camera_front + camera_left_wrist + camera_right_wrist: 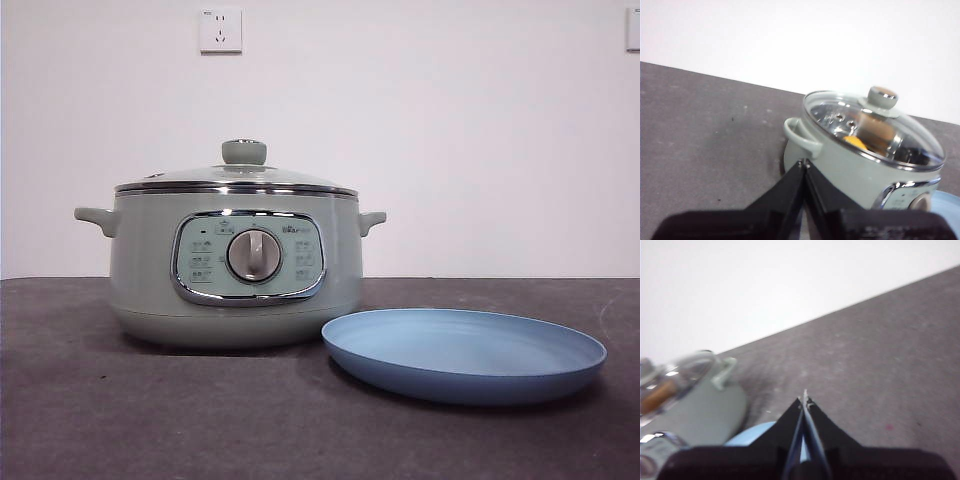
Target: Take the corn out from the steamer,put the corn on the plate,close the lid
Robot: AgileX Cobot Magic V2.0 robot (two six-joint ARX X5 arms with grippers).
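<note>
So my left gripper (803, 162) and right gripper (804, 395) both sat pressed together, lid (236, 177) on the steamer (150, 270), plate (465, 355) beside it

Glossy pot, matt plate, rough dark tabletop

The steamer (140, 280) has a smooth, softly glossy sage-green shell, with a polished chrome frame around its control panel (248, 258) and a silvery metal dial (254, 256). The lid (875, 127) is clear glass with a mirror-bright chrome rim. The plate (480, 375) looks like smooth matt blue plastic. The table (100, 420) is dull, grainy and dark grey.
</note>
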